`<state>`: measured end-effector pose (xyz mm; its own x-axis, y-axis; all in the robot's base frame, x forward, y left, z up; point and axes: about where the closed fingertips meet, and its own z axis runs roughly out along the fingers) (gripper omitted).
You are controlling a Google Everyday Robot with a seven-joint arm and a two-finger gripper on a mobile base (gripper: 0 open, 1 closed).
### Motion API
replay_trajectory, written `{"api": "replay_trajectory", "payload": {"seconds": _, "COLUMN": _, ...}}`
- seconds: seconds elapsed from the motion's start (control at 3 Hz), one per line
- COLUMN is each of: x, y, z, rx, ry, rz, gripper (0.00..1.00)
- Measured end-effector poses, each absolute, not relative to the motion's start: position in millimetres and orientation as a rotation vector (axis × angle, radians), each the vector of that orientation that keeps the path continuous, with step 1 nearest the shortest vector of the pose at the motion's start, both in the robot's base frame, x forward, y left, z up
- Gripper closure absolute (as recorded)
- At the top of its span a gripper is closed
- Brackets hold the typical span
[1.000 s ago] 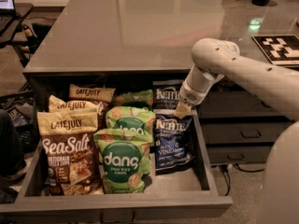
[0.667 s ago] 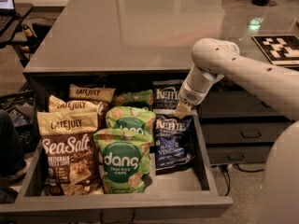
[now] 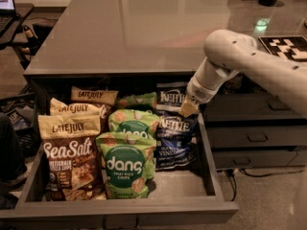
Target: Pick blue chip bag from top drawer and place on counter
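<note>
The top drawer (image 3: 192,210) is pulled open under the worktop (image 3: 134,28) and it's stuffed with snacks. At about 9 o'clock in the drawer there's a big Sea Salt bag (image 3: 69,162) standing up front, with a few Late July bags (image 3: 76,110) stacked behind it. In the middle, two green dang bags (image 3: 125,164) lean one behind the other, and a third green bag (image 3: 139,101) peeks out at the back.

Toward 3 o'clock in the drawer the blue chip bag (image 3: 172,138) stands against the right wall, touching the dang bags. A second Kettle bag (image 3: 170,95) sits right behind it at 12 o'clock.

The end effector (image 3: 188,108) hangs at the blue chip bag's top right corner, just in front of the second Kettle bag. It's clamped on that corner.

The white arm (image 3: 240,56) reaches in from 3 o'clock, across the worktop's edge. Further right are narrower drawers with handles (image 3: 256,138), and a black-and-white marker (image 3: 285,47) lies on the worktop.
</note>
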<state>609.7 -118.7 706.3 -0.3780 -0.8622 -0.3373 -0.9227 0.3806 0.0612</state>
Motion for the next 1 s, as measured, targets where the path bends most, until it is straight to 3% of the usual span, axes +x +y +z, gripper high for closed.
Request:
{"api": "replay_trajectory", "payload": {"seconds": 0.67, "x": 577.5, "y": -121.7, "z": 794.0, "rx": -1.516, "ry": 2.296, "rz": 0.289, "gripper": 1.0}}
{"api": "replay_trajectory", "payload": {"seconds": 1.0, "x": 565.2, "y": -126.2, "z": 843.5, "rx": -1.502, "ry": 2.248, "rz": 0.156, "gripper": 1.0}}
